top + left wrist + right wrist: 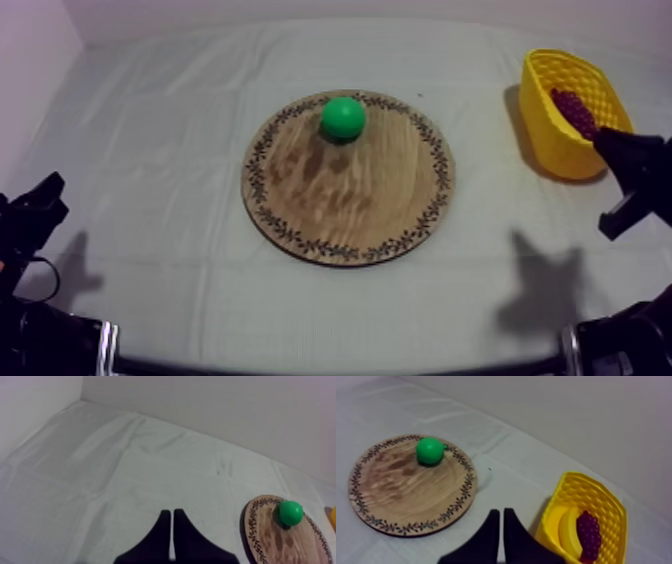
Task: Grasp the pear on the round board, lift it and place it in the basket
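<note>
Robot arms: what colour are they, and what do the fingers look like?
The left arm and right arm are black. The left gripper and right gripper each have two smooth black fingers, wide at the base and narrowing to thin tips. I see no markings on them. A silvery band rings each arm low down.

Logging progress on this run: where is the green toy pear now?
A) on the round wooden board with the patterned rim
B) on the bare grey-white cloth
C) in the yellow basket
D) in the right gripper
A: the green pear rests on the round wooden board, well apart from the yellow basket.
</note>
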{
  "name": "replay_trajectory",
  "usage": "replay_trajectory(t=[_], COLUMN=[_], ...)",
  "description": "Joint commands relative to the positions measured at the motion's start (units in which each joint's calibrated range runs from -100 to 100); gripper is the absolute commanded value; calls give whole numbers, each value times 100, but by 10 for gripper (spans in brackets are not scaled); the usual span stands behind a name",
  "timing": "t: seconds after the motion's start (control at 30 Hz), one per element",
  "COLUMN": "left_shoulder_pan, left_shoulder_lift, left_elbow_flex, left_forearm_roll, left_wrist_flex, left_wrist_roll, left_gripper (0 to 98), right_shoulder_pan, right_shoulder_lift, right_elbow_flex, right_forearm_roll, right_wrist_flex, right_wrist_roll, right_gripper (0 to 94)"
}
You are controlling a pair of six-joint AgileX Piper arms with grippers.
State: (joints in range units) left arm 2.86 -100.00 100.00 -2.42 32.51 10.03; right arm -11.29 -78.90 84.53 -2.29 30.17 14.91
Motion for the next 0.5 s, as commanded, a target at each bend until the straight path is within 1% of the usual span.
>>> replay_trajectory(t=[0.0,0.1,0.23,0.33,0.47], left_shoulder_pan=[0,0,0,0,0], left_shoulder_lift=[0,0,0,0,0], left_elbow_flex=[0,0,0,0,0], left_forearm_roll=[0,0,0,0,0], left_wrist_flex=[-1,-1,-1,-1,-1], left_wrist_roll=[1,1,1,1,1], left_gripper=[1,1,1,1,1], right_shoulder_pan=[-225,-462,-876,-1200,-1579], right_shoulder_lift=[630,1291,2087,2637,3330], right_elbow_flex=[-582,-1258,-2221,-2969,-3945], right_forearm_roll=[124,374,838,1163,1487], right_wrist_flex=[67,288,744,1253,2042], right_wrist_roll=[-123,-394,-929,-1311,-1735], right_gripper=[4,4,5,5,6])
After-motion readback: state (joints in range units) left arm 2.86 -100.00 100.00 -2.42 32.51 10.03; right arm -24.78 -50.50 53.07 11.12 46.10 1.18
